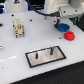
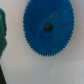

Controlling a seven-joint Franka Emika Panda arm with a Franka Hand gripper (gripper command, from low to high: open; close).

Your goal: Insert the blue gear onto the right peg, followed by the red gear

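We see the white table (image 1: pixel 15 52) bearing the plate (image 1: pixel 46 56) with its right peg (image 1: pixel 52 50). The blue gear (image 2: pixel 48 27) lies flat under our gripper (image 1: pixel 58 21), just beside the red gear (image 1: pixel 69 35). We cannot tell the fingers' state.

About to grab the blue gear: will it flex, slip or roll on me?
The blue gear looks like a flat, moulded plastic disc, so it is probably stiff and light. Its toothed rim should give the fingers some bite, though the smooth faces may be slippery. Lying flat on the white table, it seems unlikely to roll unless tipped on edge.
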